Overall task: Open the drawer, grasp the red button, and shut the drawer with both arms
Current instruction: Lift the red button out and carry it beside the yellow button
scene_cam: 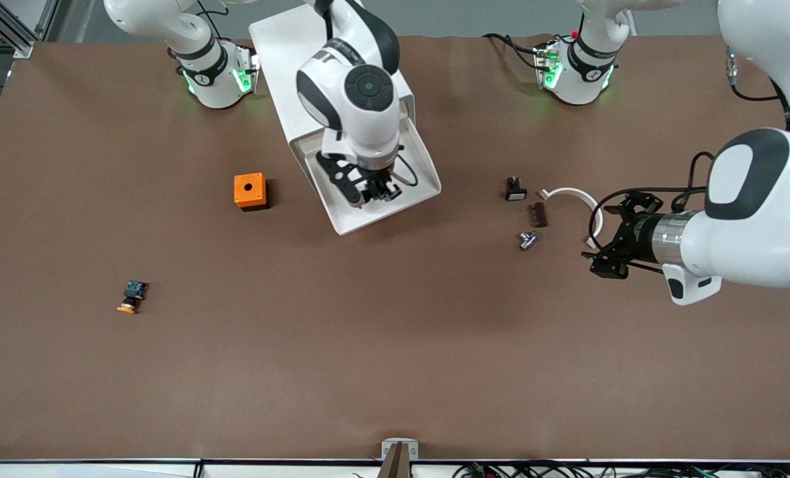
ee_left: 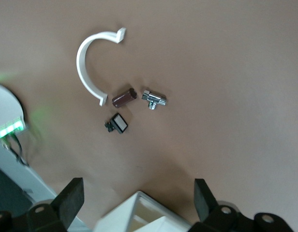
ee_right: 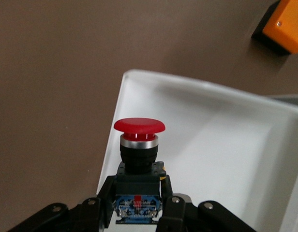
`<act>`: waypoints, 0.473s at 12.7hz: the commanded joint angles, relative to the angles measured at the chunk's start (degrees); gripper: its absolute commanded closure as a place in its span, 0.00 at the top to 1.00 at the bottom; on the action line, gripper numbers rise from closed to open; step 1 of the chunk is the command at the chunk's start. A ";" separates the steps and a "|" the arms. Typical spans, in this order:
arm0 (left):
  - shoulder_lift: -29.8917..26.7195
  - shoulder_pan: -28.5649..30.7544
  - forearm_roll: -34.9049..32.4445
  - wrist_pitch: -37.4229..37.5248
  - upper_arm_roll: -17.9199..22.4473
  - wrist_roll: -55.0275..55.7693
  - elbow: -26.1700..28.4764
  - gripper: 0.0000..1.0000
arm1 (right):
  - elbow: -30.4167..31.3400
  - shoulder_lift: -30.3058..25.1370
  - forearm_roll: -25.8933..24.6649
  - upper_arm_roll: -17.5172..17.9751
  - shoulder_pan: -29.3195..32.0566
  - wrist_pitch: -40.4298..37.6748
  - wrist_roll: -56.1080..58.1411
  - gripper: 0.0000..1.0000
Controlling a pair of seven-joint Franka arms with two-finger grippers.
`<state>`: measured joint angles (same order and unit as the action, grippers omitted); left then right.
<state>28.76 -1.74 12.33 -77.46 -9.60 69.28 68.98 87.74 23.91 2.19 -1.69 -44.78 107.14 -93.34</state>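
Note:
The white drawer point(scene_cam: 425, 169) stands pulled open from its white cabinet point(scene_cam: 282, 60). My right gripper point(scene_cam: 376, 190) is over the open drawer and is held well above it. In the right wrist view it point(ee_right: 138, 195) is shut on the black-and-blue body of the red-capped button point(ee_right: 139, 126), which it holds over the drawer's inside near a rim corner point(ee_right: 134, 77). My left gripper point(scene_cam: 604, 262) is open and empty, high over the table at the left arm's end. In the left wrist view its fingers point(ee_left: 67, 203) stand wide apart, facing the drawer's corner point(ee_left: 139, 210).
An orange box point(scene_cam: 250, 191) sits beside the drawer. An orange-capped button point(scene_cam: 130, 297) lies toward the right arm's end. Near my left gripper lie a black button with a white face point(scene_cam: 515, 189), a brown piece point(scene_cam: 539, 214), a metal fitting point(scene_cam: 528, 239) and a white curved clip point(scene_cam: 571, 194).

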 commanded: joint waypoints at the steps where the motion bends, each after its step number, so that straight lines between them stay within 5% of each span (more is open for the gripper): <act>1: -1.78 1.39 -1.16 0.56 -0.60 -10.72 1.95 1.00 | -1.87 -2.80 1.33 0.72 8.54 -5.17 15.30 0.00; 6: -2.48 0.78 -1.25 -1.81 -2.18 -19.35 4.32 1.00 | 4.87 -4.22 -0.08 0.54 25.06 -0.73 50.66 0.00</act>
<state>27.99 -0.89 12.27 -77.53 -10.65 52.62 70.95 87.32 21.16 2.57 -2.30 -24.28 102.38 -51.39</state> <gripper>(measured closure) 0.000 0.586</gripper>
